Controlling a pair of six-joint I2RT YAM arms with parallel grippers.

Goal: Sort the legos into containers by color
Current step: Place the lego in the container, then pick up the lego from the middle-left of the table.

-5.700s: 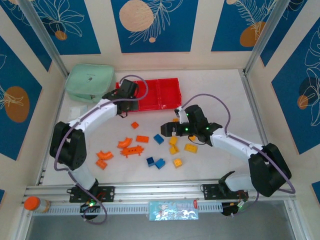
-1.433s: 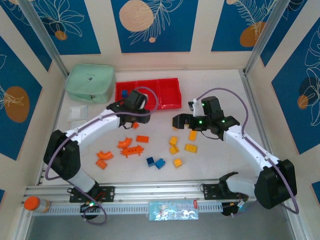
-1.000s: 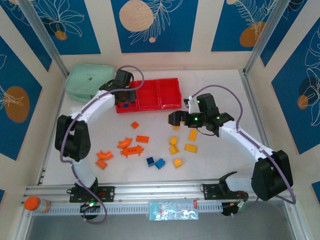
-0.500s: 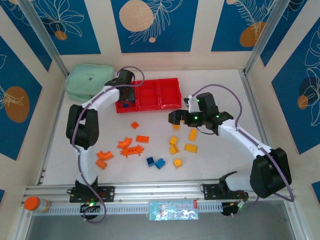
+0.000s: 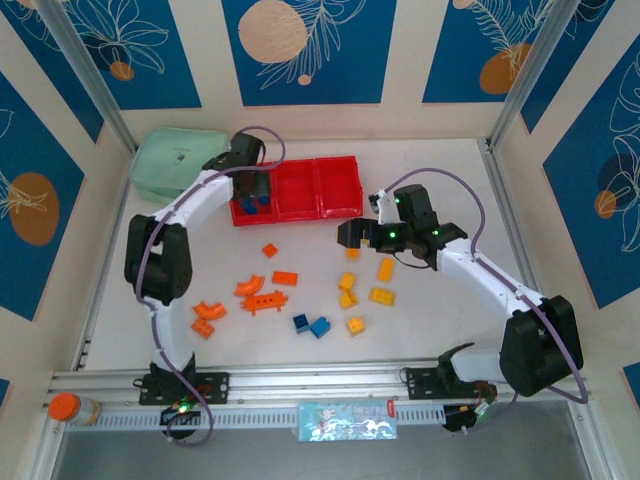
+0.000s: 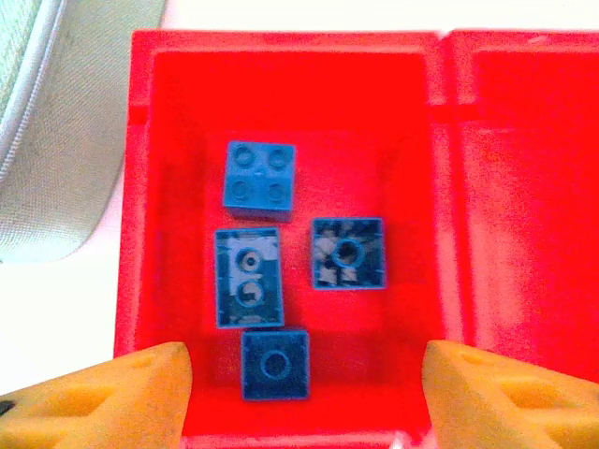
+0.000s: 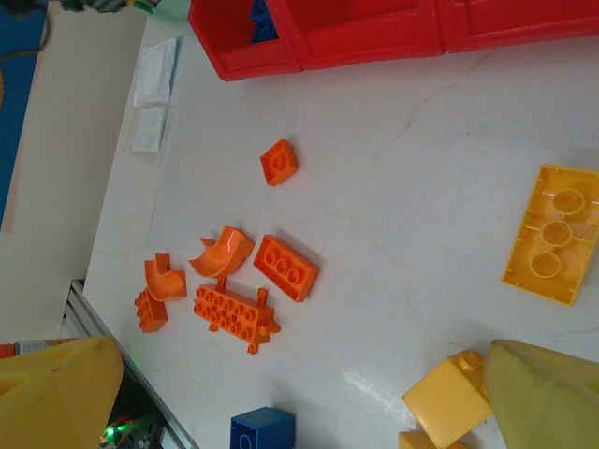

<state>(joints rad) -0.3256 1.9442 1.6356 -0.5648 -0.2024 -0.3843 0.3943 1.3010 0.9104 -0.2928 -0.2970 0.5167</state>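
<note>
White table [image 5: 450, 180]: red containers [image 5: 300, 190] at rear, leftmost holding four blue legos [image 6: 257, 175]; orange and yellow legos [image 5: 285, 278] loose nearer. Spread, empty: left fingers [image 6: 103, 398] over that bin, right fingers [image 7: 56, 393] above yellows.

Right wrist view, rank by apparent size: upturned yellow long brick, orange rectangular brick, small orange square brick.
1. upturned yellow long brick
2. orange rectangular brick
3. small orange square brick. It sits farther up the frame, so distance may shrink it a little.
</note>
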